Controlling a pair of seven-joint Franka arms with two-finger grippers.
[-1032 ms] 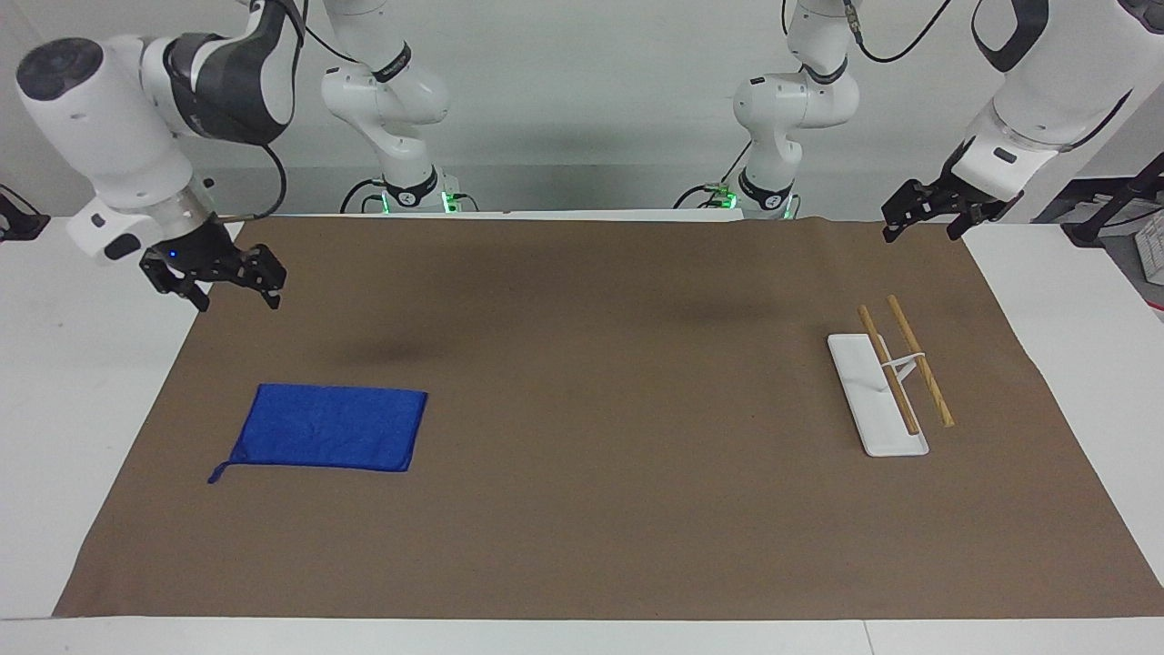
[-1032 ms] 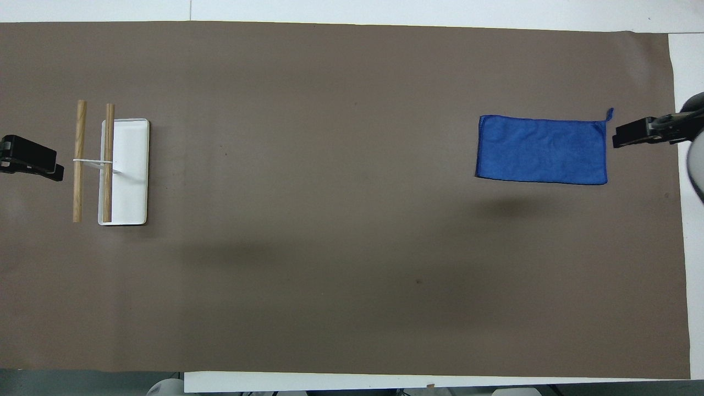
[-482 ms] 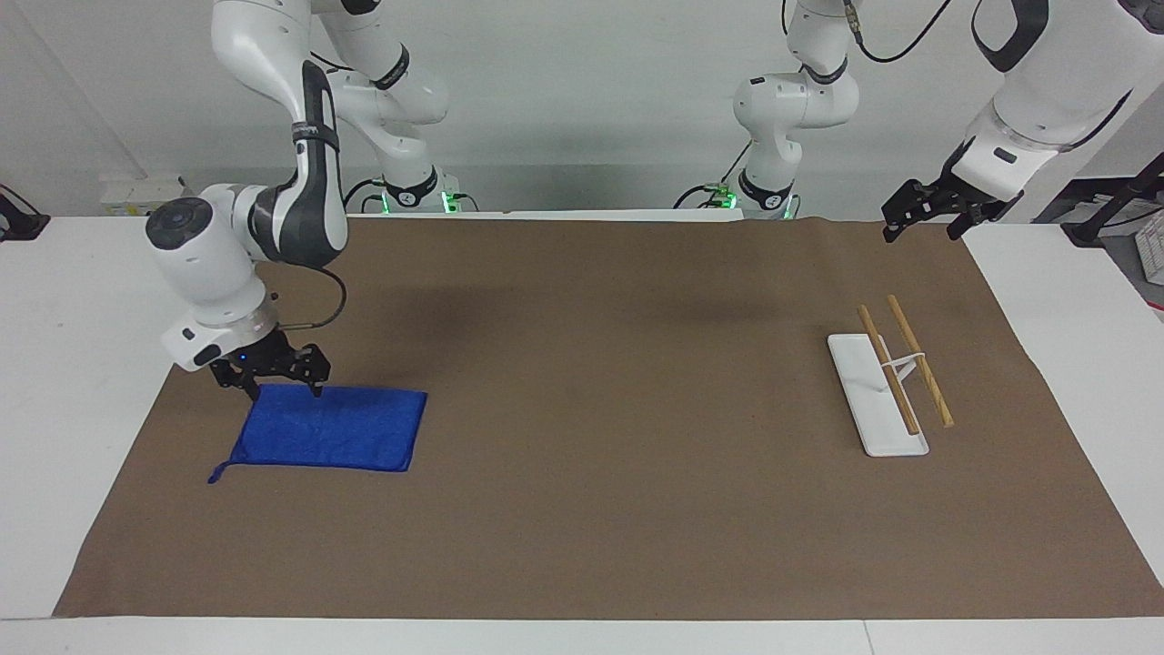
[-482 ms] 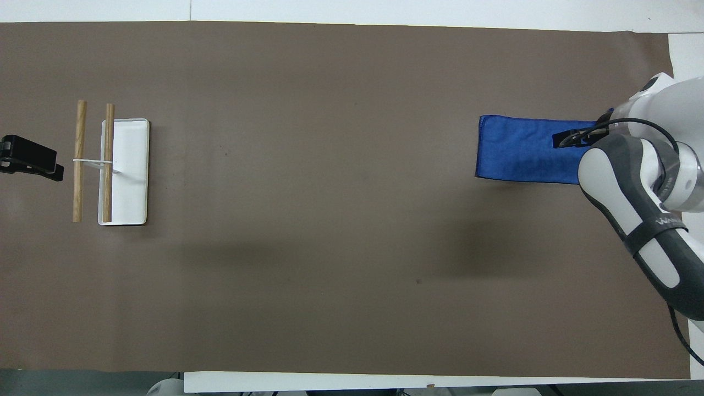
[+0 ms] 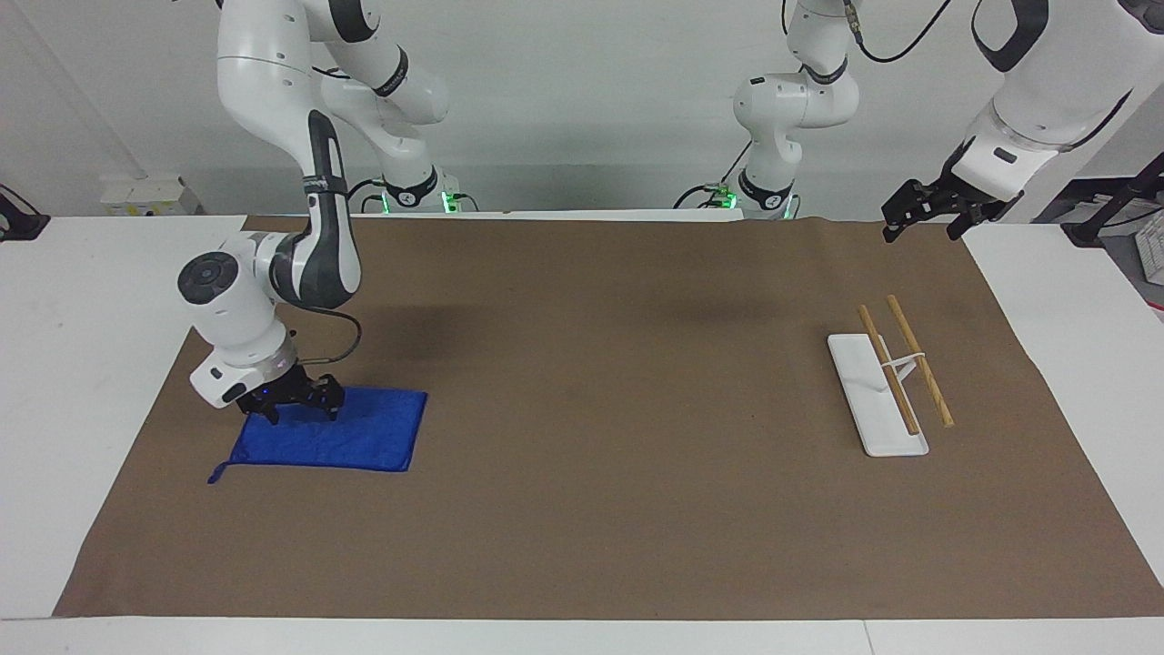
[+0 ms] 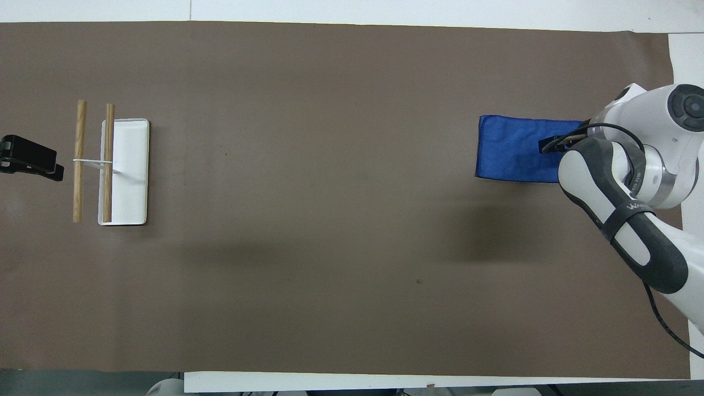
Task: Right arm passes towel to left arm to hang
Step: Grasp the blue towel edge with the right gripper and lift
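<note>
Bright, even light falls from overhead in both views, without glare. Soft, diffuse shadows of the arms lie as dark smudges on the brown mat [image 5: 582,509], with a tighter one under the right arm [image 5: 300,246]. Both pictures are sharp, with no visible blur.

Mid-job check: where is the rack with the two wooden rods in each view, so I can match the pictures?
Facing view: the rack stands on the brown mat toward the left arm's end, at that picture's right.
Overhead view: the rack is at the picture's left, beside the waiting left tool.
Shared landmark: the towel at the right arm's end, seen in the overhead view too.
</note>
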